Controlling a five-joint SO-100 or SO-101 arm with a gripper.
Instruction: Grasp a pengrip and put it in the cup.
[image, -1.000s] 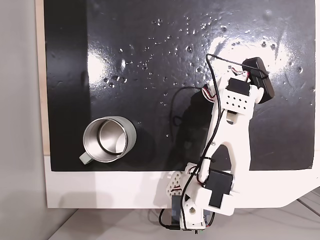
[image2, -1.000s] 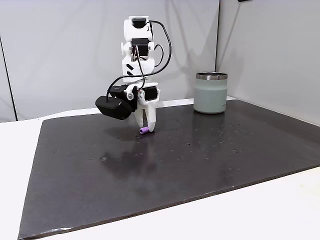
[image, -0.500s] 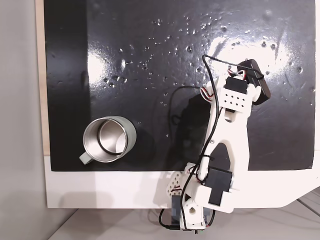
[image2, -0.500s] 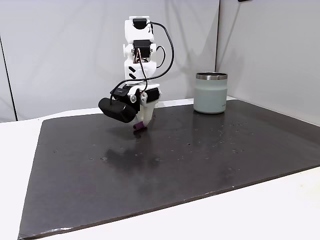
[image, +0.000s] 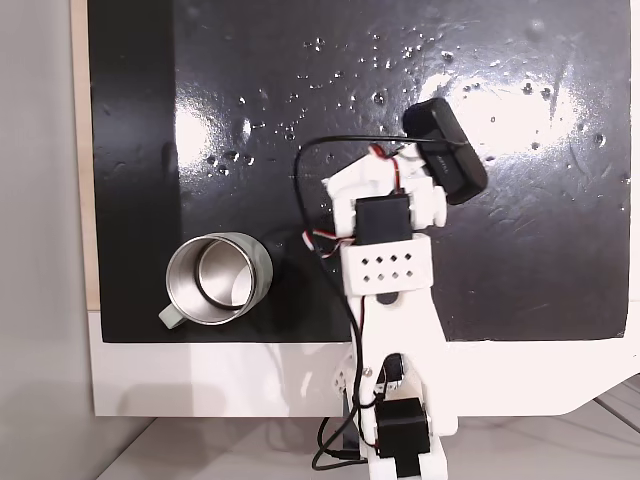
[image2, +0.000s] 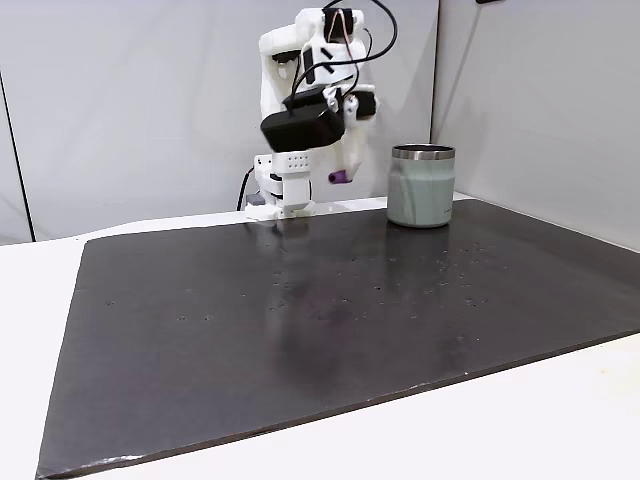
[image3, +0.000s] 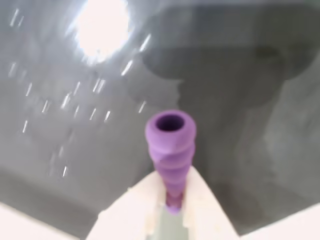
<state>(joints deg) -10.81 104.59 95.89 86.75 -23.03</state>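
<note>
So the end effector (image3: 172, 200) is clamped on the purple pengrip (image3: 171, 150), w/ most of it poking out past the white fingertips (image3: 205, 202) in the wrist view. In a fixed view it's (image2: 338, 177) up in the air, well above the dark surface (image2: 330, 320) & just beside the green cup (image2: 420, 186), not over it.

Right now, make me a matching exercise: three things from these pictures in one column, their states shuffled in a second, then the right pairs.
Things:
1. pengrip
2. cup
3. tool

States:
A. standing upright on the black mat, empty steel inside
B. shut on a small purple piece, raised above the mat
C. pinched at one end, open end sticking out, off the mat

Pairs: 1-C, 2-A, 3-B
</note>
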